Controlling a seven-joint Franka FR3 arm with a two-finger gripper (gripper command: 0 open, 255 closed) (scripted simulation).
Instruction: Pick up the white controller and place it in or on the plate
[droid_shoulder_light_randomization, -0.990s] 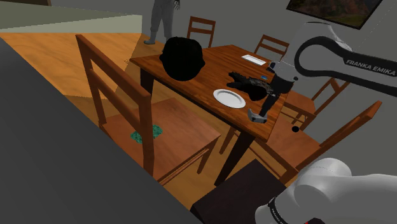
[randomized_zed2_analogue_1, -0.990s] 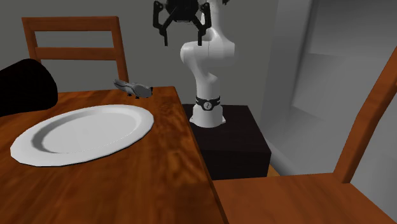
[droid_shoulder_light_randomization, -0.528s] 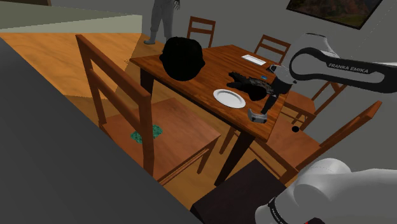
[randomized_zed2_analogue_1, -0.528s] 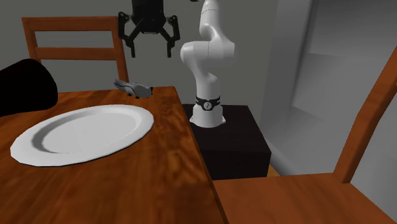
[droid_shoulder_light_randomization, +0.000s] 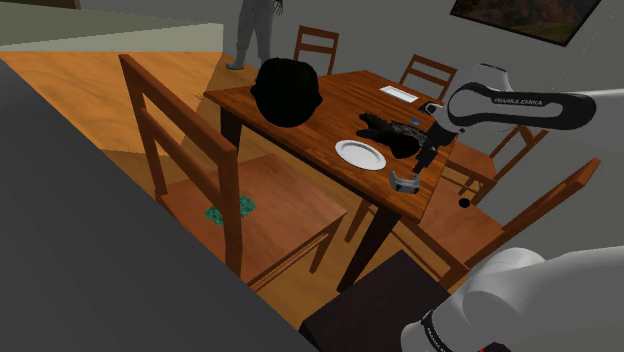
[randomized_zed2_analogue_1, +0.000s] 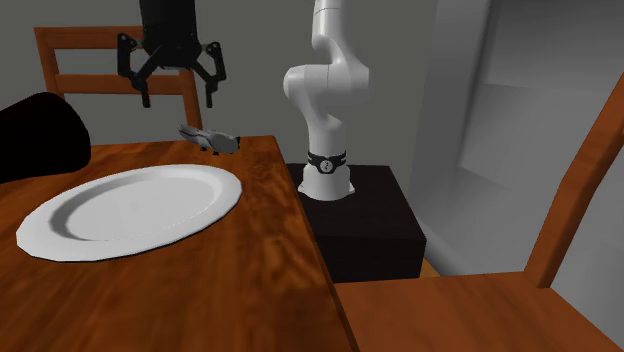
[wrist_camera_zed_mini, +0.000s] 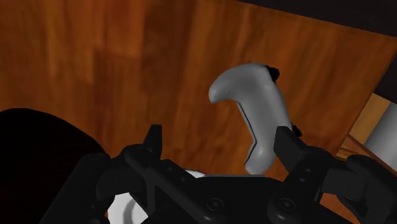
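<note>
Second exterior view records the all-black two-finger gripper (randomized_zed2_analogue_1: 177, 95) displaced from beside the arm's white column, where it stood half a second ago, toward that view's left and lower. It now hangs above the table, over and slightly to that view's left of the pale grey, horn-handled controller (randomized_zed2_analogue_1: 212, 138). Its fingers stand wide apart with nothing between them. The controller lies flat on the brown wooden table (randomized_zed2_analogue_1: 250, 290) near its far corner, just beyond the round white plate (randomized_zed2_analogue_1: 60, 245) and apart from its rim; neither has shifted. Wrist view confirms the controller (wrist_camera_zed_mini: 251, 108) ahead of the gripper (wrist_camera_zed_mini: 219, 137), nearer one finger (wrist_camera_zed_mini: 285, 137) than the other, so not yet centred. Assessment: the approach is nearly complete; a small sideways correction and a descent remain before closing. The controller's nearness to the table edge warrants care.
</note>
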